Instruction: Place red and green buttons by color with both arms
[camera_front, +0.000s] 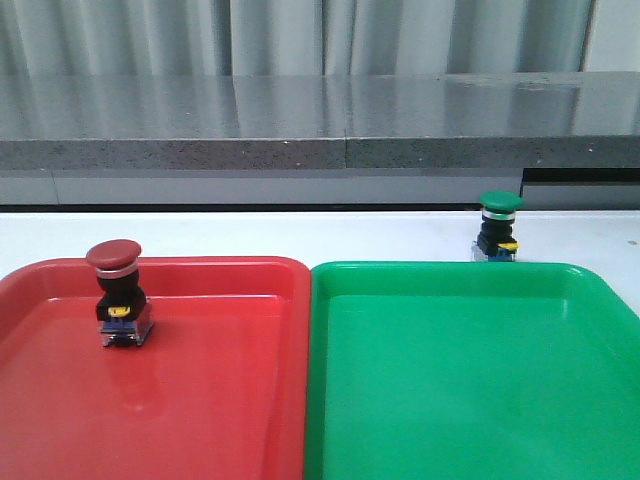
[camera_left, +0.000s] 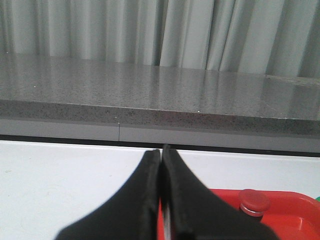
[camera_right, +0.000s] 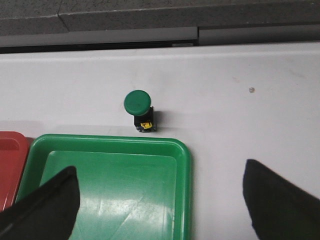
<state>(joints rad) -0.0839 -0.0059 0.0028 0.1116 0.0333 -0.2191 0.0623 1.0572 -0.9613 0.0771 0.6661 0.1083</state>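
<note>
The red button (camera_front: 117, 293) stands upright inside the red tray (camera_front: 200, 400), near its far left part; its cap also shows in the left wrist view (camera_left: 254, 201). The green button (camera_front: 498, 228) stands upright on the white table just behind the green tray (camera_front: 470, 380); it also shows in the right wrist view (camera_right: 139, 110). My left gripper (camera_left: 162, 152) is shut and empty, left of the red tray. My right gripper (camera_right: 159, 177) is wide open and empty, short of the green tray's far right corner (camera_right: 182, 150) and the green button. Neither arm shows in the front view.
The two trays sit side by side, touching, at the table's front. A grey stone ledge (camera_front: 320, 130) runs along the back of the white table (camera_front: 300, 235), with pale curtains behind it.
</note>
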